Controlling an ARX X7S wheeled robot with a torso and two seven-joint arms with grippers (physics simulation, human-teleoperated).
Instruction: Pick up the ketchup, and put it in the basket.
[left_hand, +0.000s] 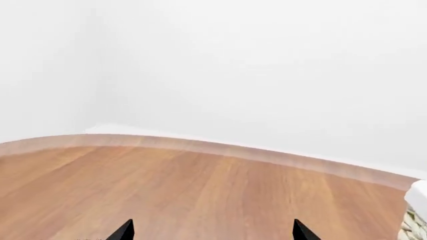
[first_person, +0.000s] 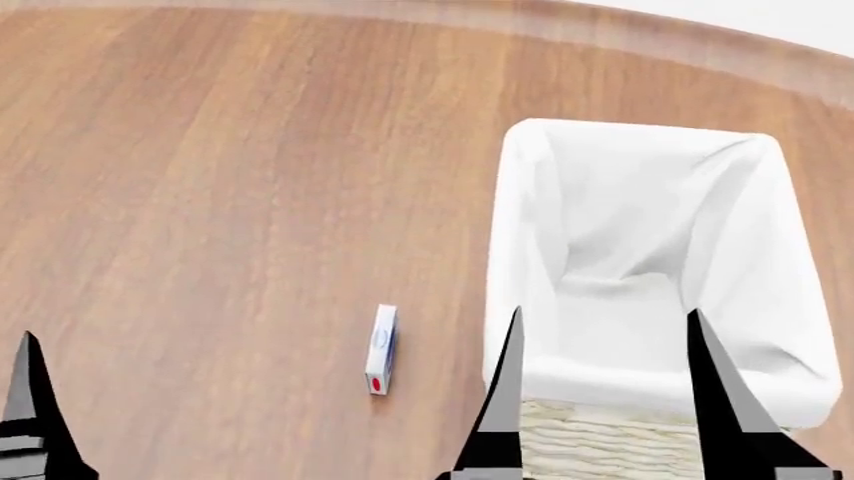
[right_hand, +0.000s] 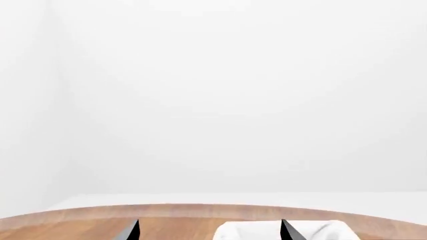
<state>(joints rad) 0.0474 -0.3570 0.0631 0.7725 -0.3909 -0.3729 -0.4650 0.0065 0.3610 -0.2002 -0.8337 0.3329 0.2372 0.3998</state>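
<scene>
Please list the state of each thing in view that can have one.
basket: upright on the table, nothing visible inside its white liner
ketchup: lying flat on the table, left of the basket, apart from it
right claw: open, holding nothing, above the basket's near edge
left claw: open, holding nothing

The counter (first_person: 200, 200) is warm brown wood with long streaky grain and a paler edge band. The basket (first_person: 601, 440) is cream woven wicker, lined with plain white cloth (first_person: 641, 230). The ketchup is white with blue print and a red dot. The wall (right_hand: 213, 100) is plain white.
</scene>
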